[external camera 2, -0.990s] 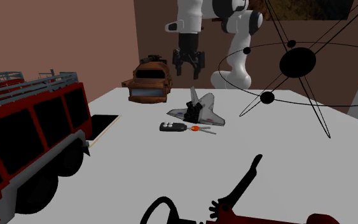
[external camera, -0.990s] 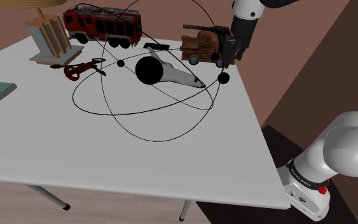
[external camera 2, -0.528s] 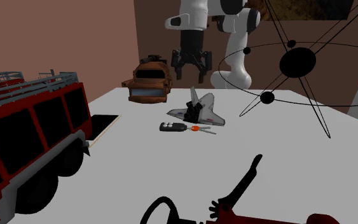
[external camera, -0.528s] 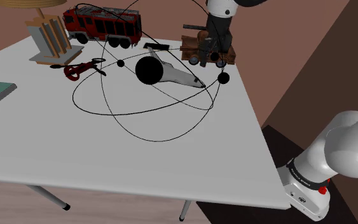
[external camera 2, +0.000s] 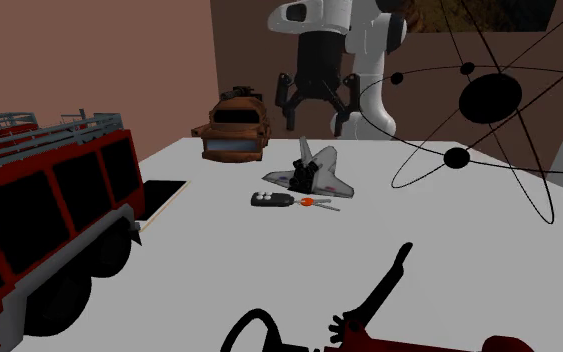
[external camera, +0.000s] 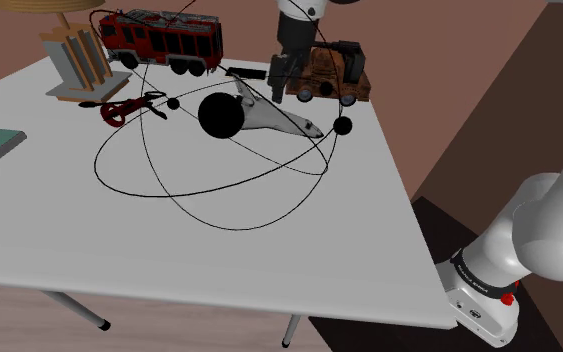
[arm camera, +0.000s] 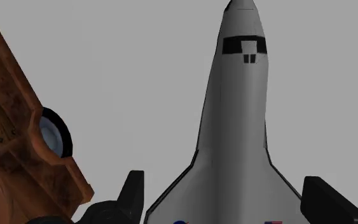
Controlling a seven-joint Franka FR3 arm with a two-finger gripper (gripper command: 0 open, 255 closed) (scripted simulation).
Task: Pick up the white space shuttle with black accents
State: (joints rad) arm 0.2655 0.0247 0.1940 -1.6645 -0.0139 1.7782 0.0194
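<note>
- The claw (arm camera: 224, 183) hovers above the white space shuttle (arm camera: 234, 127), released, with its two fingers (arm camera: 131, 194) spread wide and clasping nothing.
- In the wrist view the fingers stand either side of the shuttle's winged rear half and are clear of it. In the second exterior view the claw (external camera 2: 315, 120) hangs well above the shuttle (external camera 2: 315, 170).
- The shuttle (external camera: 271, 119) lies flat on the white surface (external camera: 269, 240), nose toward the shoulder view's right, between the black wire atom model (external camera: 219, 116) and the brown truck (external camera: 334, 72).
- Step in hand, as judged: alignment over the target, with the grasp not yet made.
- Next move, as judged: a straight descent, then closure across the body. The wings nearly fill the gap between the fingers, so a shift toward the narrower fuselage may give a surer hold.
- Obstruction: the brown truck (arm camera: 18, 127) stands just beside the shuttle, close to one finger. That finger could strike it on the way down.
- A black key fob with keys (external camera 2: 281, 201) lies near the shuttle's tail in the second exterior view. It is apart from the shuttle.
- The atom model's rings cross in front of the shuttle in the shoulder view. Whether they touch it cannot be told.
- Farther off stand a red fire truck (external camera: 159, 40) and a red-handled tool (external camera: 119, 108), both well apart from the target.
</note>
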